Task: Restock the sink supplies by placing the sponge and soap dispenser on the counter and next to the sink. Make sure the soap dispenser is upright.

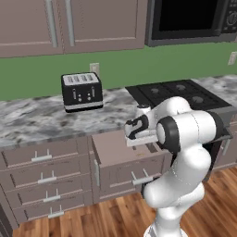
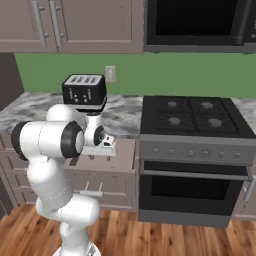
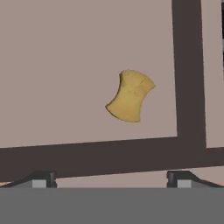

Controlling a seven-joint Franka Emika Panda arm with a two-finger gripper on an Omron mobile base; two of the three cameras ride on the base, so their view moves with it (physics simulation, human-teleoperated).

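Pincer (image 3: 109, 178) fingers are spread wide and released, poised above an open brown-mauve drawer (image 3: 52, 65). On its floor lies the small yellowish-tan waisted sponge (image 3: 130, 96), likely light, soft and compressible; it is best gripped across its narrow waist, gently.

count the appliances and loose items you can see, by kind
toaster: 1
stove: 1
microwave: 1
sponge: 1, lying in the open drawer
total: 4
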